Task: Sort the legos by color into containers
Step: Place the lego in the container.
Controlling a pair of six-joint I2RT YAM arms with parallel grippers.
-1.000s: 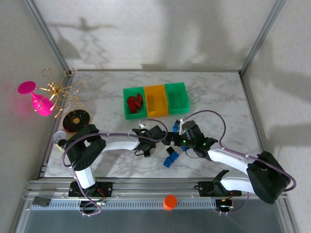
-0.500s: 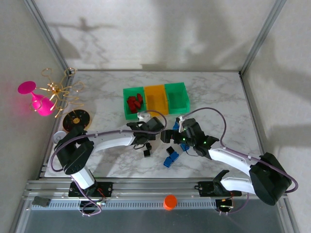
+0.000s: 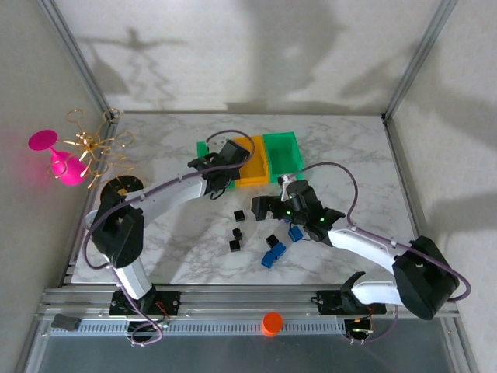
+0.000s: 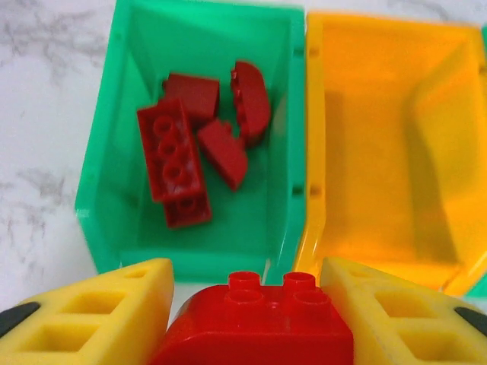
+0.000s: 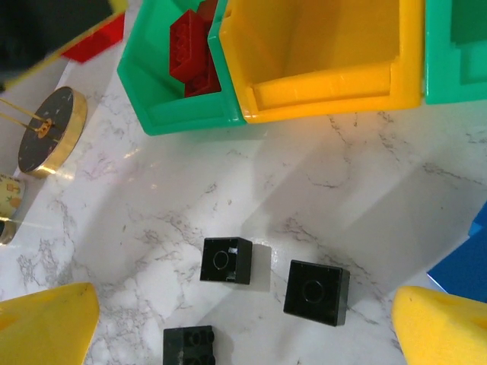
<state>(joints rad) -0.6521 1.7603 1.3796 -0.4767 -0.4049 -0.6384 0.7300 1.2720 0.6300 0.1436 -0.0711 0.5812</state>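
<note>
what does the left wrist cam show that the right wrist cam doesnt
Left wrist, not right wrist: a close look at the left hand clamped on a red brick with two studs showing, and the full inside of the left green bin.
Right wrist, not left wrist: three black bricks lying on the marble table, the black-and-gold dish, and a blue brick at the right edge.
Both: the left green bin, the red pile inside it, the yellow-orange bin beside it, and the marble table.
</note>
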